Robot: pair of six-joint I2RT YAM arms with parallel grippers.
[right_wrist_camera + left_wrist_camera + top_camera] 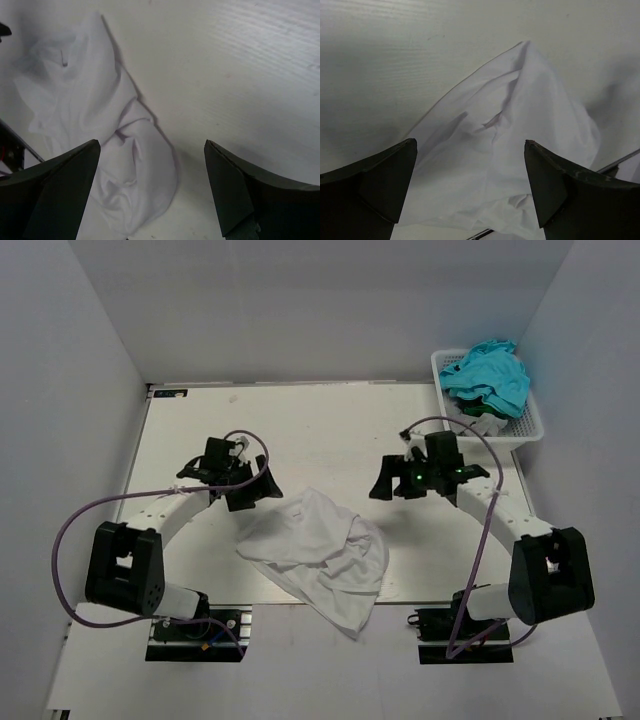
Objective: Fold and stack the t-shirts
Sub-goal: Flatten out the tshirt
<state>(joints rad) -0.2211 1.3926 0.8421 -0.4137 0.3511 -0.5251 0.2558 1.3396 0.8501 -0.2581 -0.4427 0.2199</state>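
The white t-shirt point(318, 555) lies in a loose heap on the pale surface point(330, 420) near its front edge, between the two arms, and its lowest tip seems to spill just over that edge. The left gripper point(255, 490) hovers at the heap's upper left and the right gripper point(392, 488) just off its upper right. Each one's fingers point(375, 185) stand wide apart with nothing between them. The step in hand looks like spreading the shirt flat before any fold. To do that well, each arm should look for a true outer edge, a hem or shoulder, not a pinch from the bunched middle, which would lift several layers at once. Taking two well-separated points and drawing them apart low over the surface should let the fabric slide open without dragging more of it off the front. The cloth is thin, soft and limp, with a peaked ridge at its far side, soft rolled folds on the right and shallow creases across the rest. It holds no shape of its own, so shallow grips may slip. A white slotted basket point(530, 425) at the far right corner holds crumpled teal t-shirts point(490, 375), well apart from both arms.
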